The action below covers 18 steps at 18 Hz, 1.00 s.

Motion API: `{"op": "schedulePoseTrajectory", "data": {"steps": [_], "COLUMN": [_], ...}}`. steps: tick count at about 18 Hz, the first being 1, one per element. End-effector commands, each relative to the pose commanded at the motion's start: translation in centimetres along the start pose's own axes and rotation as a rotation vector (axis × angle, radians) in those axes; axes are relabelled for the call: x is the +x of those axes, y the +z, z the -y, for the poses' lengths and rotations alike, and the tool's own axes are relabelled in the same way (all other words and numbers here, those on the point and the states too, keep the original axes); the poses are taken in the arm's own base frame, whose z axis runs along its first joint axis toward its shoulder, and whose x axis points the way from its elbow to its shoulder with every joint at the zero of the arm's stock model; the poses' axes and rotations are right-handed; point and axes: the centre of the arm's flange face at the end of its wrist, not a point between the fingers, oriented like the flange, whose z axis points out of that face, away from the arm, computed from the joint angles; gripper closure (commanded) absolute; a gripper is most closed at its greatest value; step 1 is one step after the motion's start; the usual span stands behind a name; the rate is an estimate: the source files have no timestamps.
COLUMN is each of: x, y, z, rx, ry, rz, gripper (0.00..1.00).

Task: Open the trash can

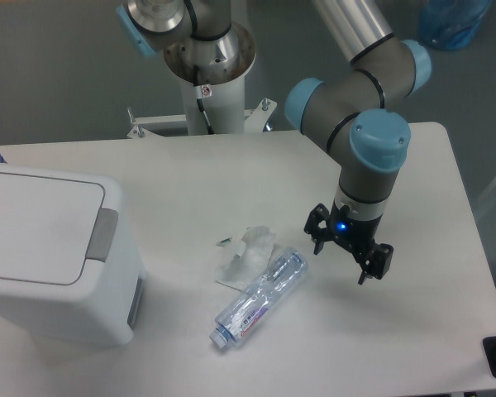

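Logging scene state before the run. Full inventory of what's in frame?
trash can: 1, white, grey tab, lid shut, table's left edge
bottle: 1, clear plastic, lying on its side, table centre
wrapper: 1, crumpled clear, just above the bottle
table: 1, white
bag: 1, blue, floor, top right
arm: 1, grey with blue caps, over table's right half
gripper: 1, black, open, empty, right of the bottle
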Motion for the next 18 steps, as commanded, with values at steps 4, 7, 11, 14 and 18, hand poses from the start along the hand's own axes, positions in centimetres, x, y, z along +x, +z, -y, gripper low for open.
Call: {"op": "schedulePoseTrajectory", "data": {"steps": [4, 7, 11, 14, 18], "x": [1.0, 1.8, 4.5, 6.1, 8.8], "y": [-1.6, -3.5, -5.1, -8.2, -10.0], "z": [3.8, 7.5, 13.4, 17.3, 21.2], "rx": [0.114, 0.168, 0.277, 0.335, 0.381], "ry": [-0.245, -0.409, -0.363, -0.436, -0.458], "rz": [-0.031, -0.031, -0.067, -0.076, -0.117], "gripper": [0.00, 0.00, 0.00, 0.00, 0.00]}}
